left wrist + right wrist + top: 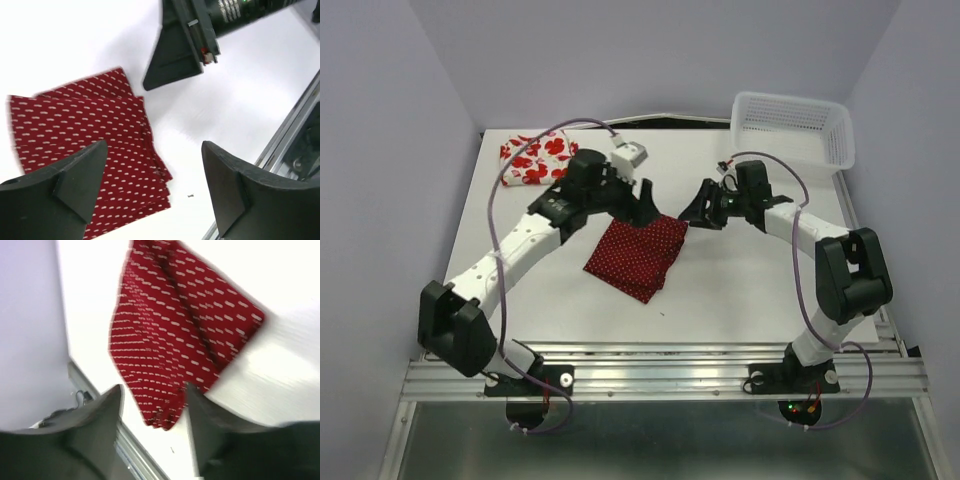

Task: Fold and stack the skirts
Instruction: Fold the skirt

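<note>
The centre skirt lies folded flat on the middle of the worktop, with one corner toward the far edge and one toward the near edge. The corner skirt lies at the far left corner of the worktop, well apart from the centre skirt. The basket stands at the far right corner.

The left arm reaches in from the near left, and the left jaws hang above the far left edge of the centre skirt. The right arm reaches in from the near right. The right jaws hang just right of that skirt's far corner, facing the left jaws. Both arm bases stand on the rail at the near edge.
</note>
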